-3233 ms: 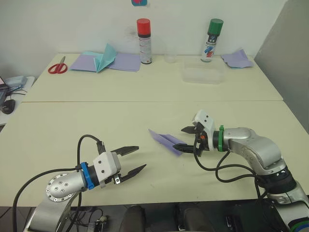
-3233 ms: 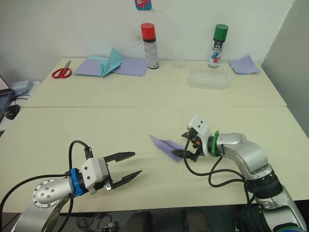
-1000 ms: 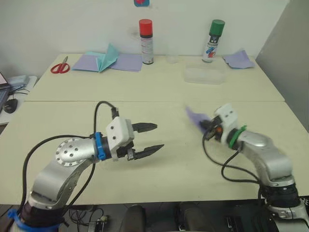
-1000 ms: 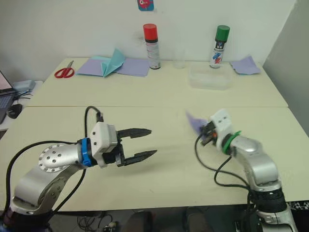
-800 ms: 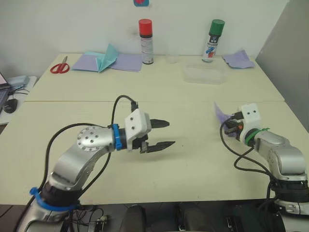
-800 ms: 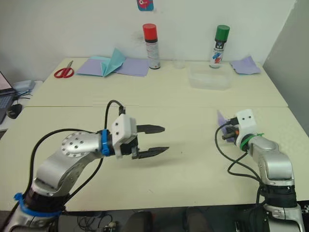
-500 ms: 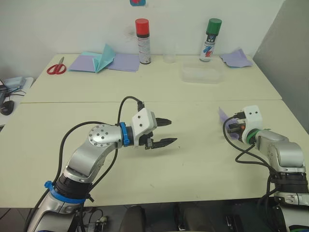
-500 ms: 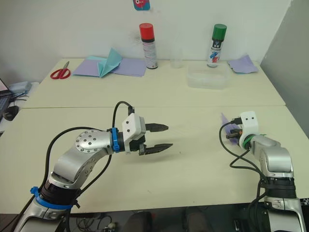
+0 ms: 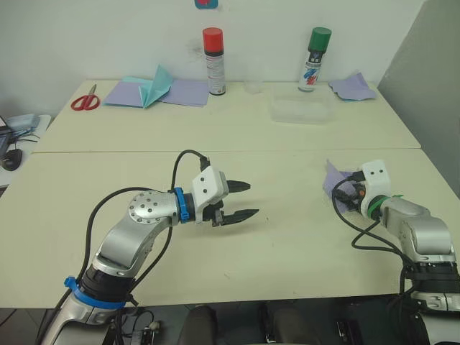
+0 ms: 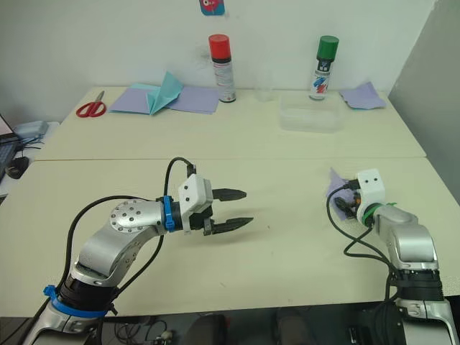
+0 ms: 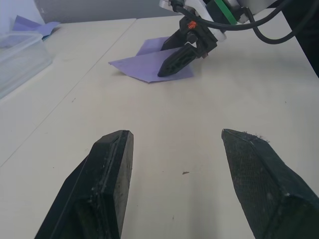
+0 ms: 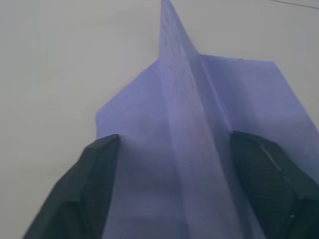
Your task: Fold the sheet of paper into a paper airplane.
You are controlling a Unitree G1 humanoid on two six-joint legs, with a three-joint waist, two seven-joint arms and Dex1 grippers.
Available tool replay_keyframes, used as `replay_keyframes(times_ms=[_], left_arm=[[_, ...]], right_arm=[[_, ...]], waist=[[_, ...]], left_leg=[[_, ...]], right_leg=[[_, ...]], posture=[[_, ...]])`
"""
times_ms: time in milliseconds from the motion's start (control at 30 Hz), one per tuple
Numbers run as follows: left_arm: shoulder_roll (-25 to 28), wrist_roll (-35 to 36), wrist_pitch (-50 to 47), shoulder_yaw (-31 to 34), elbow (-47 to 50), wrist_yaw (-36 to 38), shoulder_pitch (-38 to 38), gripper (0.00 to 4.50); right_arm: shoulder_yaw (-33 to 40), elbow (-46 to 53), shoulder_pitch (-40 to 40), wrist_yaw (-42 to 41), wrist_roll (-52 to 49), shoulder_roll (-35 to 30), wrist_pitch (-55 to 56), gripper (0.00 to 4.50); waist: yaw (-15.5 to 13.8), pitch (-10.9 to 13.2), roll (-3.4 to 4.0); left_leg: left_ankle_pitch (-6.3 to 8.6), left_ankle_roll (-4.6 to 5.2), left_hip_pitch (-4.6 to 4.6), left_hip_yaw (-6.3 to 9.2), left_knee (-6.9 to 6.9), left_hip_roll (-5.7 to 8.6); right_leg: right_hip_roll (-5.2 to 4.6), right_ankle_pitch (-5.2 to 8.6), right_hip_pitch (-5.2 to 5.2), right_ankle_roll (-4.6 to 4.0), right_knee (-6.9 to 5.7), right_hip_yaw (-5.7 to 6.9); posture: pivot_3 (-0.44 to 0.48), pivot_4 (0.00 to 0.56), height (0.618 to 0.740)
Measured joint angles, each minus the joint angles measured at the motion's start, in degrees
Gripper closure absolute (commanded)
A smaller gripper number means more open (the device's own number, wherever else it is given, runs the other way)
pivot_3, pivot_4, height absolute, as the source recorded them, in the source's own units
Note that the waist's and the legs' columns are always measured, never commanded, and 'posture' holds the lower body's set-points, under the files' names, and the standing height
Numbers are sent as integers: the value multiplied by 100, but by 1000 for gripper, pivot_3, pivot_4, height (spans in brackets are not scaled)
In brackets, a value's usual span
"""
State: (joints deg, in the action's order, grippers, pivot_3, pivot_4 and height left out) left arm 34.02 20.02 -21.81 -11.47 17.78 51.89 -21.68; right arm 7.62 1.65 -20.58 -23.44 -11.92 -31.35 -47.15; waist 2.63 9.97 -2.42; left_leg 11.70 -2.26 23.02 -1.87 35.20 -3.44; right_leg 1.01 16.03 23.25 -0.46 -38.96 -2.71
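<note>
Right end effector (image 9: 346,193) astride paper airplane (image 9: 334,177)

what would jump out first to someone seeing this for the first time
Probably the lavender paper airplane near the table's right edge, lying between the open fingers of the right pincer. Next, the left pincer, open and holding nothing above the middle of the table. At the back, red-capped and green-capped spray cans stand by the wall.
</note>
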Motion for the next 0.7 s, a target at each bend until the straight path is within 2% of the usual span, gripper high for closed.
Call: replay_keyframes(times_ms=[200, 467, 567, 700], left_arm=[[115, -1, 0, 116, 12, 9, 44, 1339], [160, 19, -8, 226, 109, 15, 102, 1339], [395, 38, 11, 481, 142, 123, 215, 1339], [886, 148, 110, 1055, -45, 390, 488, 1339]], right_arm=[[-28, 540, -21, -50, -17, -130, 14, 30], [-210, 612, -67, -236, -14, -260, 69, 30], [-240, 710, -66, -690, -124, -480, 300, 30], [-327, 1215, -21, -2205, -869, -1010, 662, 30]], waist=[[0, 0, 0], [-3, 0, 0], [8, 2, 3], [17, 4, 6]], left_leg=[[0, 0, 0, 2, 0, -1], [0, 0, 0, -1, 0, -1], [0, 0, -1, -1, 0, -1], [0, 0, -2, 5, -2, -10]], right_leg=[[0, 0, 0, 0, -1, 1], [-1, 0, 0, 0, 0, 1], [1, 0, 2, 0, 0, 2], [4, 3, 2, -5, 0, 10]], posture=[[0, 150, 740], [0, 150, 740], [0, 150, 740], [0, 150, 740]])
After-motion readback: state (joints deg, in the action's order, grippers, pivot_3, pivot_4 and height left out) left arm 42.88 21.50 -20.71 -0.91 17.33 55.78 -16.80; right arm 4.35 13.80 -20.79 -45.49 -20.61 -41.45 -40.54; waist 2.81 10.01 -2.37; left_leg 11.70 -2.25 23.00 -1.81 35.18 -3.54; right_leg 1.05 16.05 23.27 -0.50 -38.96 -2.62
